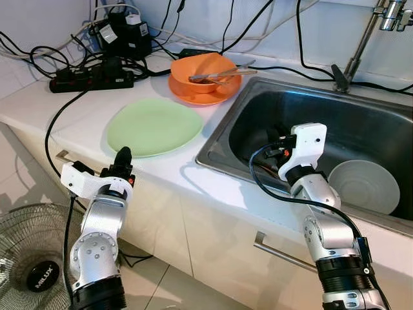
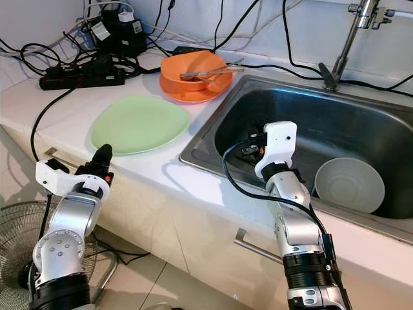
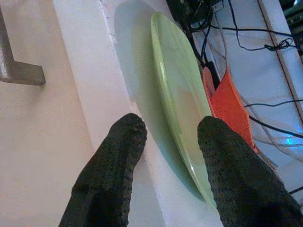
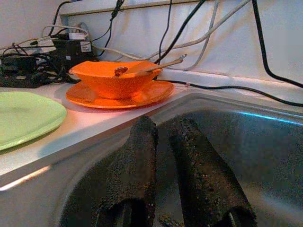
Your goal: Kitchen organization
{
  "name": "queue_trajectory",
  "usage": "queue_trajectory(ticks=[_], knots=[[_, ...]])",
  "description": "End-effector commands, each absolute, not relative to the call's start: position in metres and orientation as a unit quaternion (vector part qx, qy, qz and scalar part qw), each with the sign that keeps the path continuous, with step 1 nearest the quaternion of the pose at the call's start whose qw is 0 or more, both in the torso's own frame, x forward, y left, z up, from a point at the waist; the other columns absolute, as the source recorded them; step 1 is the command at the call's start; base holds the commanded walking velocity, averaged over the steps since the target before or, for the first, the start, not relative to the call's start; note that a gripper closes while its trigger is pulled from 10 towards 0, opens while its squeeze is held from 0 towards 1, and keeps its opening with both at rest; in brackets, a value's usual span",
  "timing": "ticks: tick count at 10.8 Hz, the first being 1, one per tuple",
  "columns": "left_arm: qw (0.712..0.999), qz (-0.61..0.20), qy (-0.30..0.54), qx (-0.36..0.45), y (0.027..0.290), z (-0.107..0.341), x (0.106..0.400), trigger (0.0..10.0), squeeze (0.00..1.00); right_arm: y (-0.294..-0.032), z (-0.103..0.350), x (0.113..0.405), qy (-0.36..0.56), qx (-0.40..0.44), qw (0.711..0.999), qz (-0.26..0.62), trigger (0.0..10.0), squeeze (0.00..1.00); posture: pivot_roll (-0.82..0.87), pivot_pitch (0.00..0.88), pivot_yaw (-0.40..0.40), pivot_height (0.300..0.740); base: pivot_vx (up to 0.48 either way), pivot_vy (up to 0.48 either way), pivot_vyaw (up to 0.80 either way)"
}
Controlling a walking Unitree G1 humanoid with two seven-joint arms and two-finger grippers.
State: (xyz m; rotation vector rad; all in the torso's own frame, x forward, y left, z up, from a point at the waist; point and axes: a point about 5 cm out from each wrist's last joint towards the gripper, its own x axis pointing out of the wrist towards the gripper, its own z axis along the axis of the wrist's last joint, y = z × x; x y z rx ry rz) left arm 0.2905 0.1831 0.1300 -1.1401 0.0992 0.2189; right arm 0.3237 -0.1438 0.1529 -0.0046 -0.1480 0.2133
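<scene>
Green plate [image 1: 153, 126]: lying flat on the white counter [image 1: 77, 106], left of the sink [image 1: 258, 103], near the front edge.
Left gripper [image 3: 170, 142]: hovering at the counter's near edge just in front of the green plate, fingers spread apart, empty; one finger [image 3: 236, 175] is overlapping the plate's rim in the wrist view.
Right gripper [image 4: 163, 156]: held level above the sink at its left side, fingers nearly together with a thin gap, gripping nothing visible.
Orange bowl [image 1: 203, 71]: sitting on an orange plate [image 1: 203, 95] at the far side, utensils [image 1: 222, 73] resting in it.
White bowl [image 1: 363, 186]: lying in the sink, right.
Power strip [image 1: 90, 79]: sitting far left among cables.
Fan [image 1: 32, 258]: standing on the floor, near left.
</scene>
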Motion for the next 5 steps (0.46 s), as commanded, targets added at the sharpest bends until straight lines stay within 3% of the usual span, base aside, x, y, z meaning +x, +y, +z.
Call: queue_trajectory(ticks=[1, 5], knots=[[0.831, 0.092, 0.066, -0.544, 0.1666, 0.1252, 0.2926, 10.0, 0.0, -0.1432, 0.1575, 0.3263, -0.077, -0.005, 0.991, 0.108, 10.0, 0.0, 0.05, 0.0, 0.067, 0.74, 0.0, 0.0, 0.0], [0.837, 0.083, 0.056, -0.537, 0.1659, 0.131, 0.2996, 10.0, 0.0, -0.1439, 0.1584, 0.3261, -0.08, -0.006, 0.991, 0.107, 10.0, 0.0, 0.04, 0.0, 0.07, 0.74, 0.0, 0.0, 0.0]])
